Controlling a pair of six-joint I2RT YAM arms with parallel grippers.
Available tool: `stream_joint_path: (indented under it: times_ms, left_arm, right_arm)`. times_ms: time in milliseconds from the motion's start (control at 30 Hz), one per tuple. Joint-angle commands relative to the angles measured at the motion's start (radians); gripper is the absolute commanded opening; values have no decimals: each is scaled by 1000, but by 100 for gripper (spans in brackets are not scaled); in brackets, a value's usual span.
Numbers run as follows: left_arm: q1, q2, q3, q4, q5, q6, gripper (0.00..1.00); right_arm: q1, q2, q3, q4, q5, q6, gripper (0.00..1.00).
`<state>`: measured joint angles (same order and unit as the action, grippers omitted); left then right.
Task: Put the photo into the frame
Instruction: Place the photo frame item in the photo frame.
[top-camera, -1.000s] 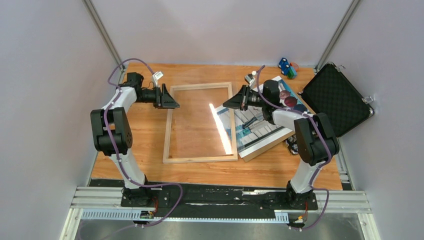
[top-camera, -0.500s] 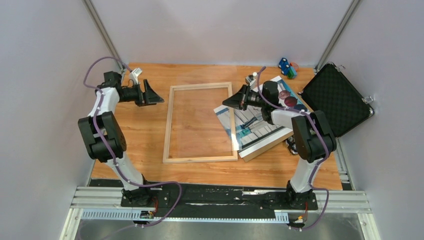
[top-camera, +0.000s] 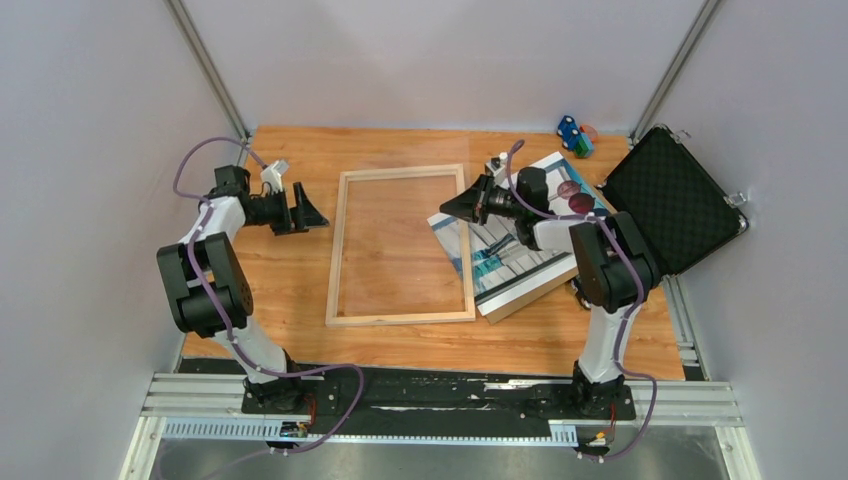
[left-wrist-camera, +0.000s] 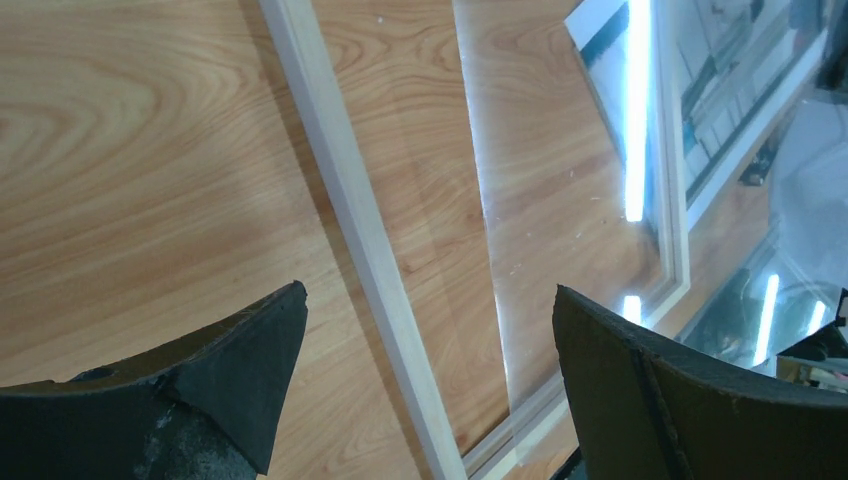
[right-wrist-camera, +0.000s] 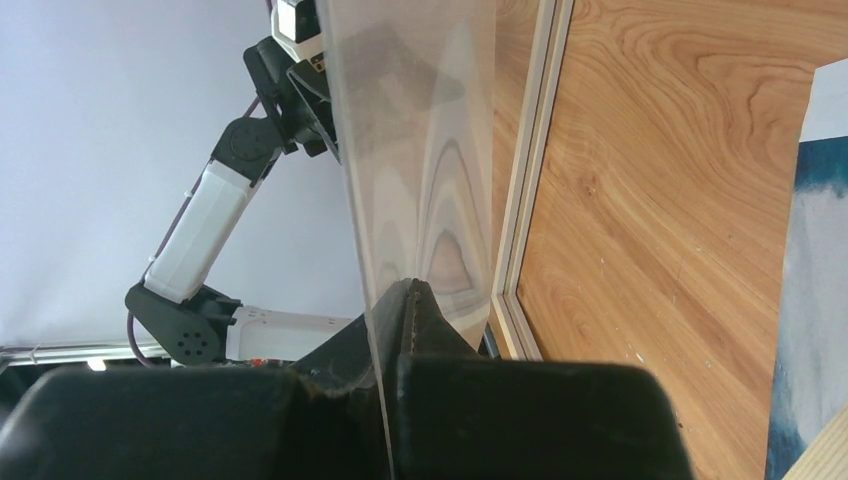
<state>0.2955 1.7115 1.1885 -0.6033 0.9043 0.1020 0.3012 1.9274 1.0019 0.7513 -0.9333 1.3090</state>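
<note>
At the right rail of the frame (top-camera: 337, 262), your right jaws are clamped on the clear pane (right-wrist-camera: 420, 150); left jaws hang wide apart beyond the left rail. The photo (top-camera: 515, 262) lies just right: tilt the pane slowly, no twisting.

Overhead, two wrist close-ups; shared frame (top-camera: 337, 250)

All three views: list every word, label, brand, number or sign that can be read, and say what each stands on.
No readable text in any view.
photo: image only, no legible caption.
frame and clear pane: bare, no label.
black case: no brand visible.
small toys: too small to tell any marking.
</note>
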Motion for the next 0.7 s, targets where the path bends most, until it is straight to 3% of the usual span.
stream_joint_path:
  times_ms: [0, 667]
  left_arm:
    - [1, -61, -36, 109, -39, -45, 100]
    - [1, -76, -129, 216, -59, -95, 100]
  right_arm:
    - [22, 42, 57, 92, 10, 35, 0]
    - [42, 157, 92, 159, 15, 78, 0]
